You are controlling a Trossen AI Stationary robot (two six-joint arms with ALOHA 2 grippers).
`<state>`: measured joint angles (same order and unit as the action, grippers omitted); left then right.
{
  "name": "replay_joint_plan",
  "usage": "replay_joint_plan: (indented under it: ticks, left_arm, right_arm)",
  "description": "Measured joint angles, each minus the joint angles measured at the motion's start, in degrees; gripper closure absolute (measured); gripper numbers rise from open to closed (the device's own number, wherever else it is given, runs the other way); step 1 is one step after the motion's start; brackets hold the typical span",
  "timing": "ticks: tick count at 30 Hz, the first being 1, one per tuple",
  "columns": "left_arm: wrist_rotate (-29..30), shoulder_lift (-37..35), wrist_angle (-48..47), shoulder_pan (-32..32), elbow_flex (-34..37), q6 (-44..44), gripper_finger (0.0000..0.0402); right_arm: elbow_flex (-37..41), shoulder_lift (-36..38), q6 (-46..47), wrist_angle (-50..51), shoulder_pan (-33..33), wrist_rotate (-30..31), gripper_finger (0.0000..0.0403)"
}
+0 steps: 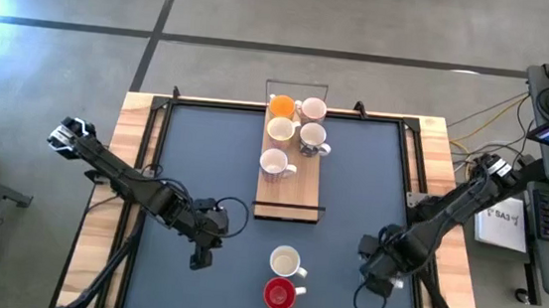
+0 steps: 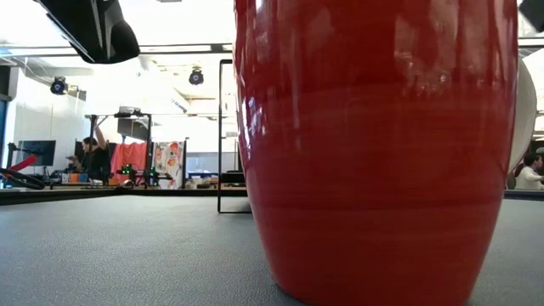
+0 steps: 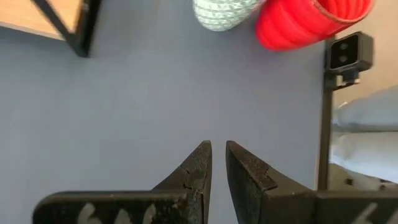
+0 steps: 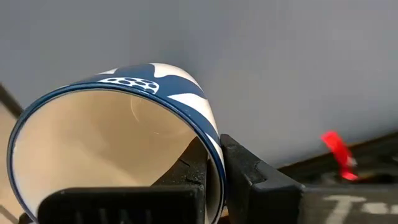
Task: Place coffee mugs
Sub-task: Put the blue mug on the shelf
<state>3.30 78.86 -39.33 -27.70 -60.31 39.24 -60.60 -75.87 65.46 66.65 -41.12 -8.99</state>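
The right gripper has its jaws clamped on the rim of a blue-and-white mug, well right of the wooden board; the left jaws, nearly together, hold nothing.

The round blue-and-white patterned ceramic mug clamped in the dark right gripper is showing a navy rim, white shapes on blue, and a cream inside. Left of that gripper, a glossy red round mug is sitting just beside a cream round mug on the dark grey-blue table. Farther off, the pale wooden board with black end bars is carrying an orange round mug and four white or cream mugs. The table's edges are showing light wood.
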Motion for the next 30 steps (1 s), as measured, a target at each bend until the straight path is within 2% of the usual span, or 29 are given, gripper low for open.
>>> replay_joint_plan:
  ticks: [7, 14, 22, 30]
  left_arm:
    - [2.19, -2.09, -5.29, 0.29, 0.04, -0.95, 0.0372]
    - [3.87, -4.98, -10.06, 1.29, 0.5, -1.22, 0.0372]
    - [4.41, -9.34, -10.49, 2.4, 4.24, -1.22, 0.0372]
    - [5.19, -14.67, -10.91, 3.1, 8.74, -1.02, 0.0372]
  right_arm:
    - [0.1, 5.4, -0.05, 5.22, 8.39, 1.87, 0.0389]
    - [0.26, 7.62, -0.12, 8.46, 20.51, 3.7, 0.0388]
    - [0.28, 7.5, -7.83, 8.31, 34.49, 4.65, 0.038]
    - [0.28, 7.47, -15.47, 5.82, 45.68, 6.23, 0.0384]
